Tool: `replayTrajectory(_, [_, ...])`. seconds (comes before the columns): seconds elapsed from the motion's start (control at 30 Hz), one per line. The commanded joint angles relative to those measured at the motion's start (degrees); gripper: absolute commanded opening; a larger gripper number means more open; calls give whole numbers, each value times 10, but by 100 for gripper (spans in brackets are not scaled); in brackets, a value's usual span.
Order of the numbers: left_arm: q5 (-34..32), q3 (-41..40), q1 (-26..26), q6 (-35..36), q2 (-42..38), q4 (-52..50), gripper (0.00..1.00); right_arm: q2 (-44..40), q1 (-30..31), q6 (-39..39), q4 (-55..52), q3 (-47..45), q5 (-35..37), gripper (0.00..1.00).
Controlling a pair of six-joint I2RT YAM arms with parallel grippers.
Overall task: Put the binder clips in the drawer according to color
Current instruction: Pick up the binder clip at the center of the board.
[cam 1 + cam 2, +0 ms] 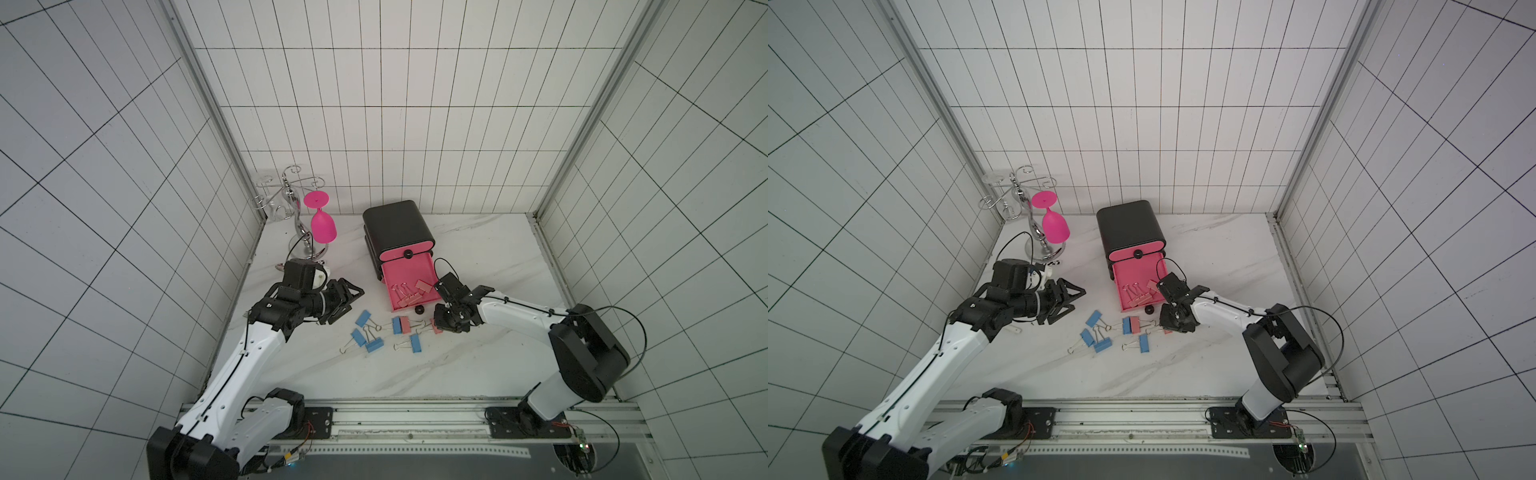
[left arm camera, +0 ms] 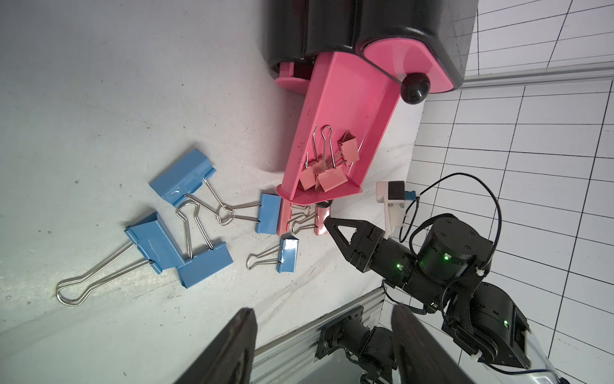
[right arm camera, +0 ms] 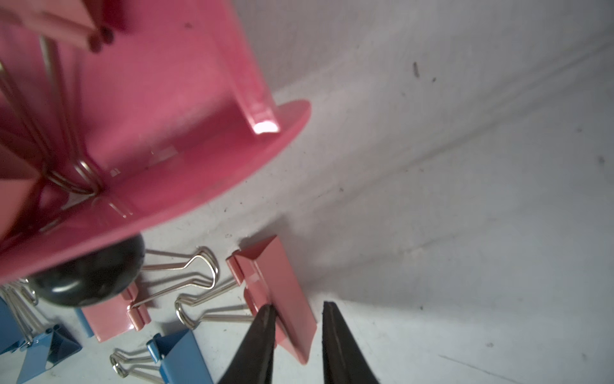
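Right gripper [image 3: 298, 306] is low on the table [image 3: 465, 199], fingers [image 3: 262, 332] straddling a salmon-pink clip [image 3: 282, 282]. One finger touches its body and the other shows a sliver of gap, so the jaws stand apart and the clip is not pinched yet. Just past the fingertips a second pink clip [image 3: 109, 322] lies flat against a blue one, right under the black knob [image 3: 89, 269] of the middle drawer [image 1: 399, 270]. That drawer is pulled out of the chest [image 1: 397, 228] and holds a small heap of pink clips [image 2: 327, 176] — pink only. The top drawer above it is shut. The left gripper [image 1: 347, 307] has its fingers parted and empty, with the blue clips [image 2: 182, 176] scattered on the table just ahead of its fingertips.
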Motion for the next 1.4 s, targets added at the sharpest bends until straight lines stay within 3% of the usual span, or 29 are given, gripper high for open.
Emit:
replayTrajectory(0.0, [-1, -3, 3, 11, -10, -5, 68, 2, -8, 23, 2, -24, 0, 25])
replayTrajectory(0.53, [-1, -3, -1, -3, -2, 11, 68, -176, -19, 80, -33, -153, 2, 15])
replayTrajectory(0.8, [-24, 3, -32, -16, -5, 11, 68, -194, 9, 94, 10, -198, -61, 31])
replayTrajectory(1.17, [-55, -13, -65, -39, -44, 4, 68, -155, 74, 76, 58, -160, -81, 34])
replayTrajectory(1.37, [-62, -23, -65, -48, -66, 2, 68, -194, 94, 60, -50, -123, -18, 50])
